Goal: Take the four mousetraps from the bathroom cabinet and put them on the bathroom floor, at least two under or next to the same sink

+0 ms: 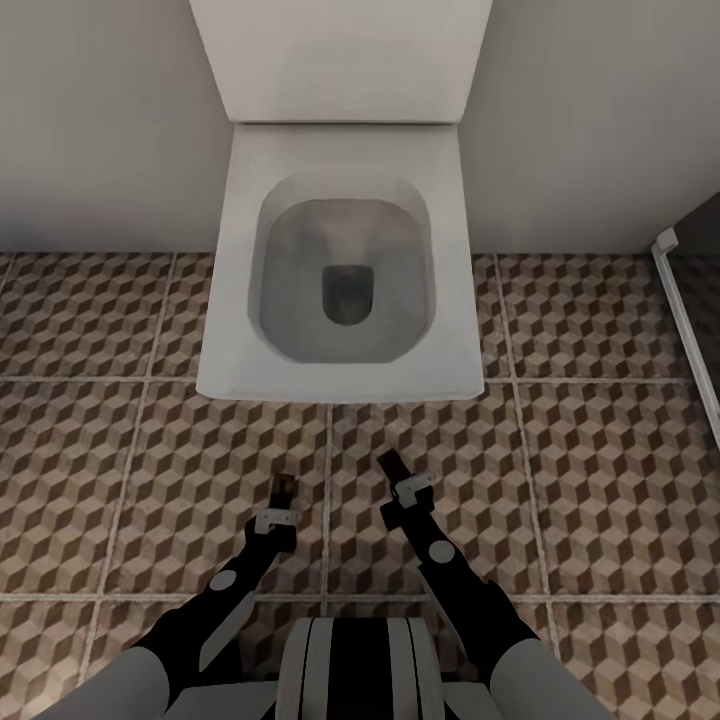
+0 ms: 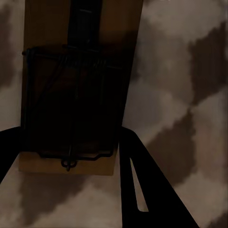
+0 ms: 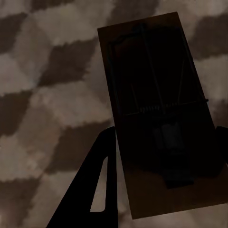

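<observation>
Each of my hands carries one mousetrap above the bathroom floor, just in front of a white toilet. The left gripper is shut on a tan mousetrap; in the left wrist view that mousetrap shows its dark wire frame between the black fingers. The right gripper is shut on another mousetrap, and in the right wrist view this board sits beside a dark finger. The cabinet and the sink are out of view.
The white toilet stands against the pale wall straight ahead, its lid raised. A white-framed dark panel runs along the right edge. Cube-patterned tiles spread to both sides of the toilet.
</observation>
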Tool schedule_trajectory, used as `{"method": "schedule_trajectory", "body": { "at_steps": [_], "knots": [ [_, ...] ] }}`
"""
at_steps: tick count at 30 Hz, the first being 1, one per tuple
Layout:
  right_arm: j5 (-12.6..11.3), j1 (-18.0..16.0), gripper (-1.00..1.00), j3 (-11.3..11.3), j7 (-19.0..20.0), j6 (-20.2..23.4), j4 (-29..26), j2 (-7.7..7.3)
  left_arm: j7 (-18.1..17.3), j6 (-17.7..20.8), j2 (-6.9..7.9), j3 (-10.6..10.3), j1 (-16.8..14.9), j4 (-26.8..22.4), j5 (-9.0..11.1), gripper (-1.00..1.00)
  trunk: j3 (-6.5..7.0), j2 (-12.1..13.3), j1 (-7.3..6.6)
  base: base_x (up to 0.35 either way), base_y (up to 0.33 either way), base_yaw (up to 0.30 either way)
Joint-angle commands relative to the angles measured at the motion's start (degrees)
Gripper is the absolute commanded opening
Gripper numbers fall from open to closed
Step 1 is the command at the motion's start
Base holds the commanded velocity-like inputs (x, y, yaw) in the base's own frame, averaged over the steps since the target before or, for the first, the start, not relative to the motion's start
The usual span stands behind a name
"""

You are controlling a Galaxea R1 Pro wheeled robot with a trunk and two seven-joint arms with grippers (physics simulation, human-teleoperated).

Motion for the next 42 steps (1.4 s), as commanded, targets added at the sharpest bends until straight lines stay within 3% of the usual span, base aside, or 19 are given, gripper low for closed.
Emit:
{"method": "schedule_trajectory", "body": {
  "at_steps": [1,7,14,42],
  "knots": [
    [0.4,0.0,-1.0,0.1,-0.3,-0.1,0.0,0.0,0.6,-0.3,0.08,-0.5,-0.1,0.0,0.3,-1.0,-0.02,0.0,-0.01,0.0,0.0,0.0],
    [0.4,0.0,-1.0,0.1,-0.2,-0.1,0.0,0.0,0.6,-0.3,0.07,-0.5,-0.1,0.0,0.3,-1.0,-0.02,0.0,-0.01,0.0,0.0,0.0],
    [0.4,0.0,-1.0,0.1,-0.3,-0.1,0.0,0.0,0.6,-0.3,0.07,-0.5,-0.1,0.0,0.3,-1.0,-1.46,-0.1,0.18,0.0,0.0,0.0],
    [0.4,0.0,-1.0,0.1,-0.3,-0.1,0.0,0.0,0.6,-0.3,0.07,-0.5,-0.1,-0.1,0.3,-1.0,-1.46,-0.2,0.36,0.0,0.0,0.0]
  ]
}}
